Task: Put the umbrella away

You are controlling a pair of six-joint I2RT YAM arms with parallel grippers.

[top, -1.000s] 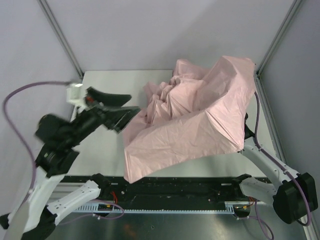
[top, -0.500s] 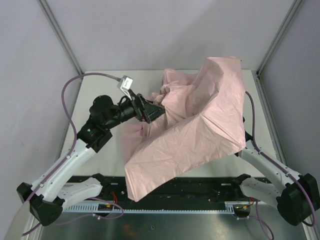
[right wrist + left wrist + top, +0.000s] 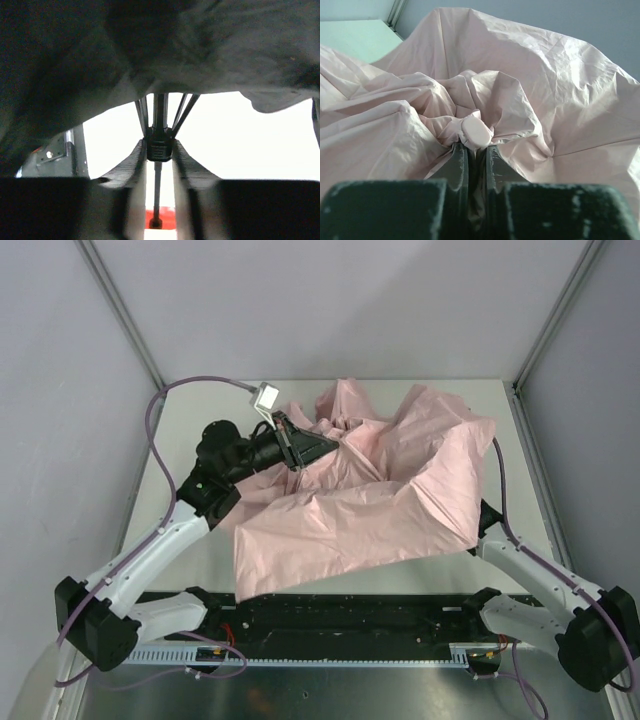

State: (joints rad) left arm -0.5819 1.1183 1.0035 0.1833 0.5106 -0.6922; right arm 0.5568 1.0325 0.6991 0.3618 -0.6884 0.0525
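One umbrella [image 3: 380,510]. Two pincers: left pincer [image 3: 475,150], right pincer [image 3: 159,150]. One table [image 3: 490,400].

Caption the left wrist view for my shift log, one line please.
Left gripper pinches the crumpled pink umbrella canopy right beside its round pink top cap.

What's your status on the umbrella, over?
Left fingers shut on umbrella fabric below the top cap. Right fingers shut on its runner under the canopy. Canopy half collapsed, draped over the right arm.

left arm [image 3: 150,552]: white links, black joints | right arm [image 3: 530,565]: same | cables [image 3: 151,430]: purple | left tool [image 3: 475,149]: dark fingers
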